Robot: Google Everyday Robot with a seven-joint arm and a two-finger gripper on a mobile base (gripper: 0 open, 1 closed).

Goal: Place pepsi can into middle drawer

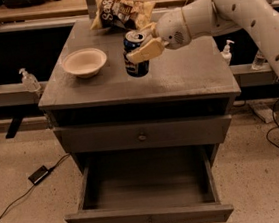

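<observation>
The pepsi can [134, 58], dark blue with a silver top, stands upright over the middle of the grey cabinet top [186, 75]. My gripper [140, 44] reaches in from the right and is shut on the can's upper half, with one tan finger [146, 51] across its front. I cannot tell whether the can's base touches the top. The middle drawer [149, 217] is pulled out wide open low at the front of the cabinet, directly below, and its inside is bare.
A cream bowl [84, 63] sits left of the can. A brown-yellow chip bag [120, 12] lies at the back of the top. A closed drawer with a knob [142, 136] is above the open one. A cable and adapter [38, 174] lie on the floor at the left.
</observation>
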